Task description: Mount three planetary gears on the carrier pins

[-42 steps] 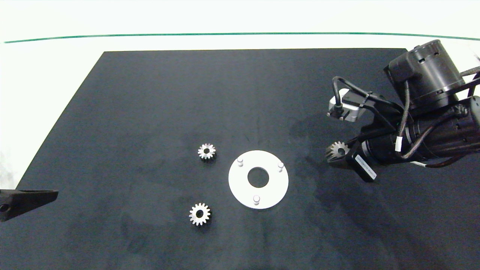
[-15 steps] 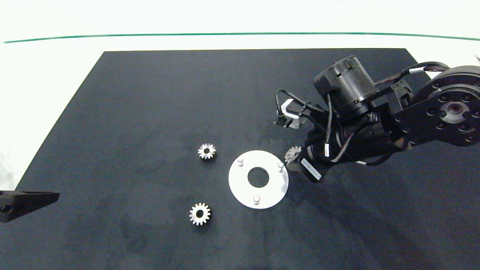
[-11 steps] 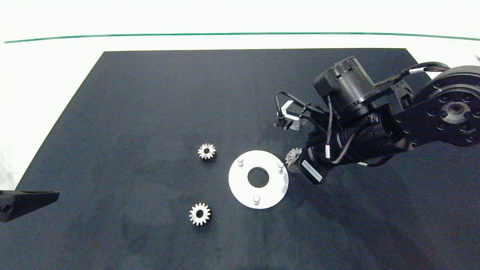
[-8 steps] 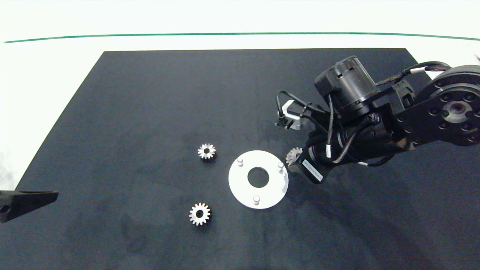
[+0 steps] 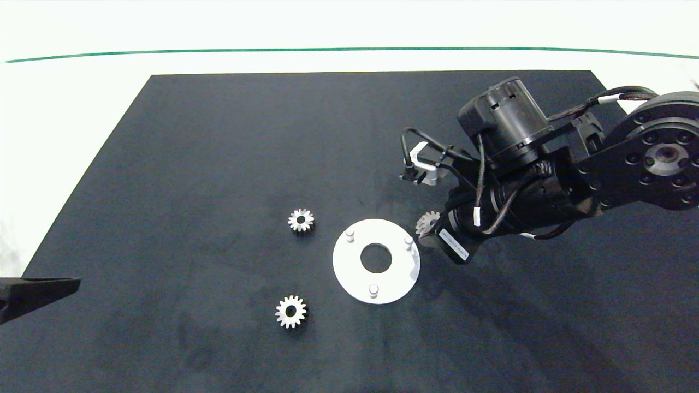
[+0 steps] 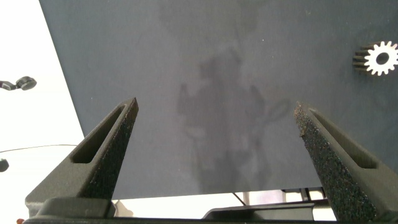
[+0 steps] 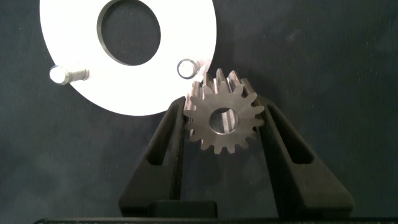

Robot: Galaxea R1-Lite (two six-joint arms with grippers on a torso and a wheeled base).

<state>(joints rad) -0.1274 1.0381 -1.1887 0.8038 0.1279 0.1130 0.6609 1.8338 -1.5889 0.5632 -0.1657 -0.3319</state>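
A dark mat [image 5: 218, 164] covered a white table, seen from above. Near its middle lay a white disc [image 5: 355, 284] with a large centre hole and three short pegs standing in a triangle, all of them bare.

The right gripper [image 7: 225, 134] reached in from the three o'clock side and was clamped on one small silvery gear [image 7: 222, 119], its fingers pressing the teeth on either side. The gear hung just outside the disc's rim, close beside the nearest peg [image 7: 185, 68] at the disc's two o'clock, but not over it. Its centre hole sat off to one side of the peg top.

Two more gears lay flat on the mat: one [image 5: 301, 220] at the disc's ten o'clock, the other [image 5: 291, 311] at its eight o'clock, both well apart from it.

The left gripper [image 6: 217, 118] waited at the mat's nine o'clock edge, its fingers spread wide and holding nothing.

The risk, as I judged it, was misalignment: lowered from there, the gear would land on the peg top or the rim and could tilt, jam or nudge the loose disc.

Compared with about three seconds before, the right arm had carried the gear from well out at three o'clock to the disc's edge; over the last second it barely moved. The other gears, the disc and the left gripper were unchanged.
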